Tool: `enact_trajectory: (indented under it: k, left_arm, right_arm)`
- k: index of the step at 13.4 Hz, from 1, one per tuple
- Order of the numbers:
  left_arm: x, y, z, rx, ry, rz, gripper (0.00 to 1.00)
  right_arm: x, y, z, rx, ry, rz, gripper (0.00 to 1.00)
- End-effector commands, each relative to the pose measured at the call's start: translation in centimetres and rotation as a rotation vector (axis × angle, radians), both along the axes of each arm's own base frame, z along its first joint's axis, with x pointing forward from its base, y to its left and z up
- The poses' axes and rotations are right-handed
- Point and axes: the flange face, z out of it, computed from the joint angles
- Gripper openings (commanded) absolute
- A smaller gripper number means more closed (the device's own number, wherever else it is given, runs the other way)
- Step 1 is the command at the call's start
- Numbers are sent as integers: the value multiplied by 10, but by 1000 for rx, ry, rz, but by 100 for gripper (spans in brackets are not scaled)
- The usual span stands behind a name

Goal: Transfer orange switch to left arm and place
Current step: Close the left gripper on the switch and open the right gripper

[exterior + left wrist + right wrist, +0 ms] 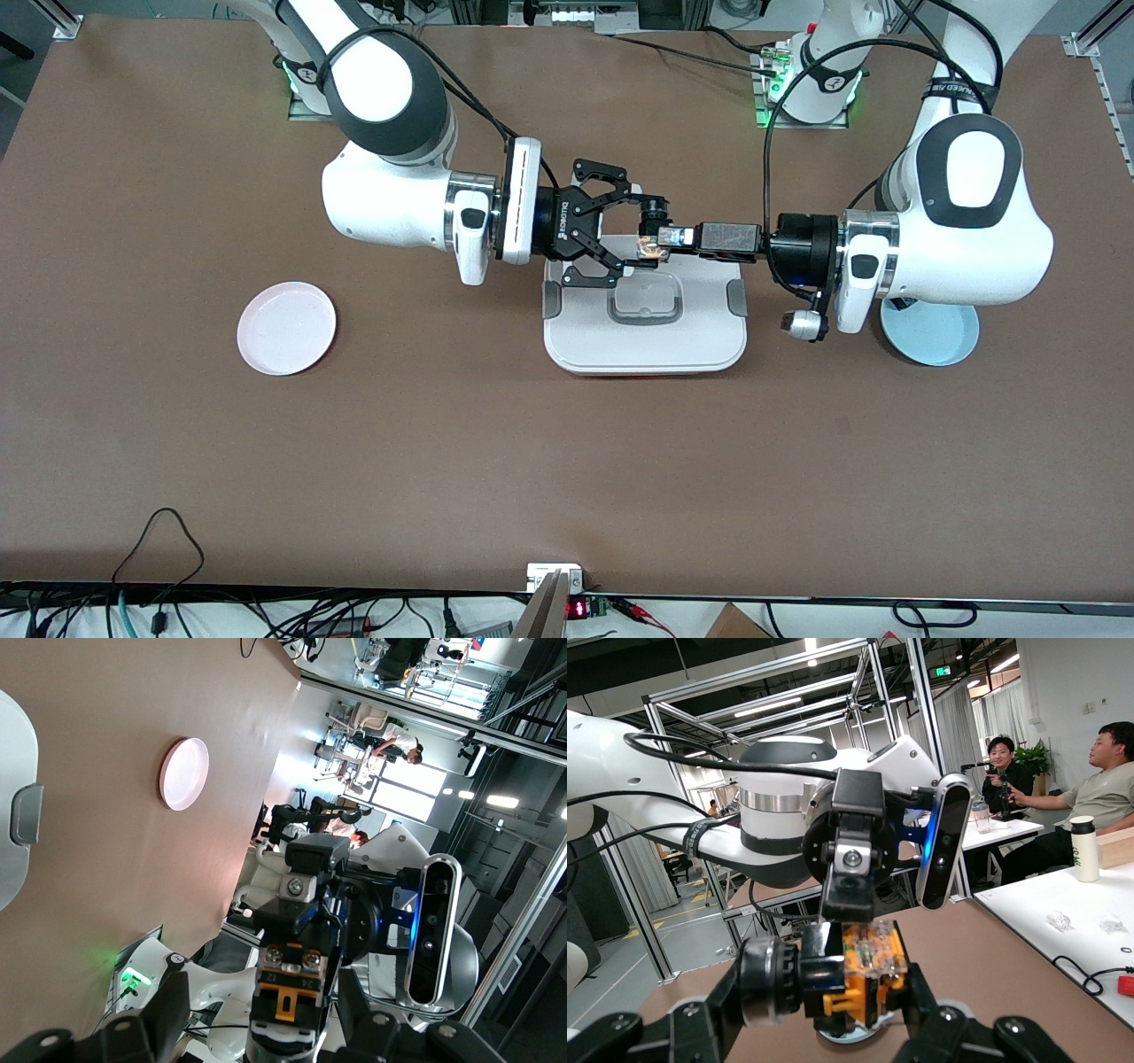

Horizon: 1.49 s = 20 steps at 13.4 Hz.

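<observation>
- Brown tabletop [567, 461] spreads under everything, and I place the rest by the white box [645, 321] lying at its middle.
- Toward my right arm's end from the box lies a pink plate [286, 328]; toward my left arm's end, a pale blue plate [930, 332] half hidden under my left arm.
- Over the box's lid edge farthest from the front camera, my two grippers meet in the air.
- My right gripper is clamped on the orange switch [654, 251], which hangs above the box without touching it.
- My left gripper has its fingers spread wide around the switch, not yet gripping.
- I judge this the handover: I should close my left fingers squarely on the switch's free end first, and only then loosen my right, keeping both well above the lid.
</observation>
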Motion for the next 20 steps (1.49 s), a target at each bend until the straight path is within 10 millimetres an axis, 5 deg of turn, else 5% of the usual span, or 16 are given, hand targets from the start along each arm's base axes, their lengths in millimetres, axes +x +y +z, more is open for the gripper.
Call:
enact_trajectory:
  k: [1,4,7,8,13,14,15,20]
  left_arm:
    - [-7,-7,9,-21,7,7,72]
    - [-7,-8,8,-21,9,6,60]
    - [-6,-6,10,-24,5,5,9]
    - [-6,-5,12,-24,2,4,0]
    - [-2,3,13,-22,1,11,0]
    - [1,11,12,-12,3,22,0]
    - [3,20,12,-12,15,30,0]
    - [7,75,15,98,11,-26,0]
  right_arm:
    - [1,5,4,24,-15,-11,6]
    - [2,4,3,21,-16,-13,6]
    - [1,5,3,21,-16,-12,6]
    - [1,5,3,21,-16,-12,6]
    - [0,6,3,19,-18,-9,6]
    - [-1,8,1,21,-11,-8,19]
    - [-3,8,1,28,9,-11,99]
    - [-6,12,2,46,27,-13,100]
